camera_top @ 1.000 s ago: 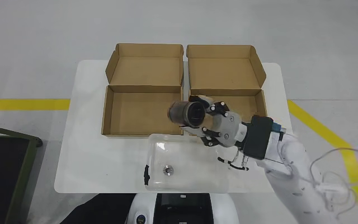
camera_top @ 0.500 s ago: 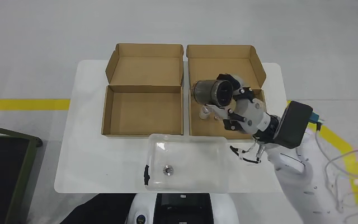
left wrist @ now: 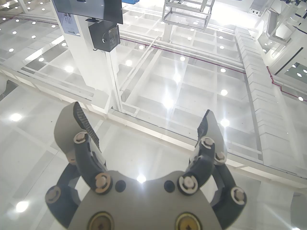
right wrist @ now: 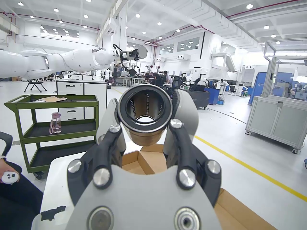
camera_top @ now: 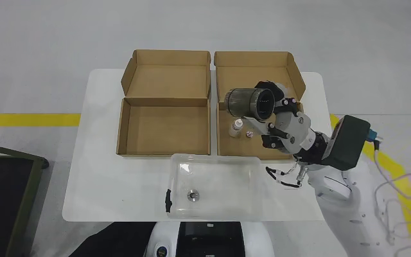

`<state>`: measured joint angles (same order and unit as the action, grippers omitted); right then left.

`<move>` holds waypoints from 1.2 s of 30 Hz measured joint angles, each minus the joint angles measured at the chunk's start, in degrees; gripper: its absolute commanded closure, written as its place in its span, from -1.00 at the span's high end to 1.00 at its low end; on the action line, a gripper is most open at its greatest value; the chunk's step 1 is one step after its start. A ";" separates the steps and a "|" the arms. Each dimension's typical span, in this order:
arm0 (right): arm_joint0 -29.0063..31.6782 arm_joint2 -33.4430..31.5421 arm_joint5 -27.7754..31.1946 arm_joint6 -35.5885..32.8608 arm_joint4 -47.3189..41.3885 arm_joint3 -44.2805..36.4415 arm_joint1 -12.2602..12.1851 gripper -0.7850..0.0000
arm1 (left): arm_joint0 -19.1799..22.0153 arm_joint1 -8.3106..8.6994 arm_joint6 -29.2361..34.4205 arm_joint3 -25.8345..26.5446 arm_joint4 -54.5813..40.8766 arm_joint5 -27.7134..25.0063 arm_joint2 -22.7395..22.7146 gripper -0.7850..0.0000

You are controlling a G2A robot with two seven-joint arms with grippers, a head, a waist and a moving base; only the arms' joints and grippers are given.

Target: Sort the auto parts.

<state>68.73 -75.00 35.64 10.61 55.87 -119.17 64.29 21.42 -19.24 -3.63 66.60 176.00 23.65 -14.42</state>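
**Sleeve held over the right box, still high up**

Nearest the robot, the tray [camera_top: 225,193] sits at the front edge of the table [camera_top: 96,160] with one small round part [camera_top: 191,194] in it, probably stock waiting to be sorted. Beyond it, the right gripper [camera_top: 262,104] pinches a metal sleeve [camera_top: 244,103] by its sides, bore lying roughly level, above the far part of the right box [camera_top: 228,144]; I judge the side hold is chosen so the jaws need only part to drop it in. Two small parts [camera_top: 236,126] already lie on that box's floor, just nearer than the sleeve; a low release would spare them a knock. The left box [camera_top: 164,128] stands just apart from it, presumably kept for another kind; both lids are folded back, which keeps the openings free. The left gripper [left wrist: 144,120] points at the ceiling, fingers spread and holding nothing, seemingly parked out of the way. As for writing, the boxes are plain card, and the sleeve shows no stamp I can make out.
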 measured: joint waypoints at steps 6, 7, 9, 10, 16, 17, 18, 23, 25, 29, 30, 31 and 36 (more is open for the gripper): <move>-1.01 2.38 -0.06 -2.38 1.53 1.08 0.28 -1.00 | 0.00 0.00 0.00 0.00 0.00 0.00 0.00 1.00; -1.18 2.81 -0.23 -2.76 1.89 1.26 0.34 -1.00 | 0.00 0.00 0.00 0.00 0.00 0.00 0.00 1.00; -1.62 3.92 -0.56 -3.75 2.88 1.76 0.47 -1.00 | 0.00 0.00 0.00 0.00 0.00 0.00 0.00 1.00; -1.81 4.46 -0.70 -4.28 3.34 2.04 0.53 -1.00 | 0.00 0.00 0.00 0.00 0.00 0.00 0.00 1.00; -3.13 8.62 -1.61 -7.87 6.15 3.89 1.03 -1.00 | 0.00 0.00 0.00 0.00 0.00 0.00 0.00 1.00; -3.37 9.22 -1.74 -8.43 6.66 4.22 1.11 -1.00 | 0.00 0.00 0.00 0.00 0.00 0.00 0.00 1.00; -3.70 10.04 -1.94 -9.13 7.31 4.65 1.22 -1.00 | 0.00 0.00 0.00 0.00 0.00 0.00 0.00 1.00; -5.17 13.21 -2.87 -11.84 9.79 6.72 1.72 -1.00 | 0.00 0.00 0.00 0.00 0.00 0.00 0.00 1.00; -5.76 14.43 -3.28 -12.62 10.67 7.63 1.95 -1.00 | 0.00 0.00 0.00 0.00 0.00 0.00 0.00 1.00; -6.81 16.44 -3.93 -13.94 12.52 9.23 2.35 -1.00 | 0.00 0.00 0.00 0.00 0.00 0.00 0.00 1.00; -7.17 17.14 -4.04 -14.34 12.91 9.74 2.50 -1.00 | 0.00 0.00 0.00 0.00 0.00 0.00 0.00 1.00; -7.47 17.71 -4.06 -14.64 13.10 10.16 2.62 -1.00 | 0.00 0.00 0.00 0.00 0.00 0.00 0.00 1.00; -9.93 21.33 -4.21 -17.14 14.34 13.37 3.49 -1.00 | 0.00 0.00 0.00 0.00 0.00 0.00 0.00 1.00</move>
<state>58.80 -53.67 31.43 -6.54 70.21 -105.81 67.78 21.42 -19.24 -3.63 66.60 176.00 23.65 -14.42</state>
